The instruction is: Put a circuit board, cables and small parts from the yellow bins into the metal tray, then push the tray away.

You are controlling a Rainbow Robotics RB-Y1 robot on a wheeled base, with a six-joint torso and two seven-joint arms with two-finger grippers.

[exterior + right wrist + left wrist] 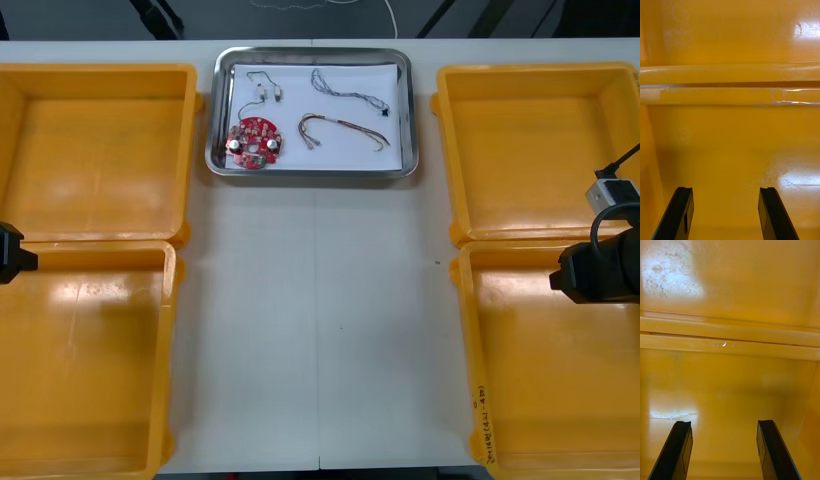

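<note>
Light table [320, 330], metal tray [310, 172] at its far middle, yellow bins [100, 150] paired along both sides

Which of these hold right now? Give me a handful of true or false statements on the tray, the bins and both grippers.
1. The red circuit board lies in the metal tray. True.
2. The left gripper is shut on a cable. False: its fingers stand apart, holding nothing, over the near left yellow bin.
3. The twisted blue and white cable lies in the tray. True.
4. The right gripper hangs over the tray. False: it is open over the near right yellow bin.
5. The tray sits at the table's near edge. False: it sits at the far edge.
</note>
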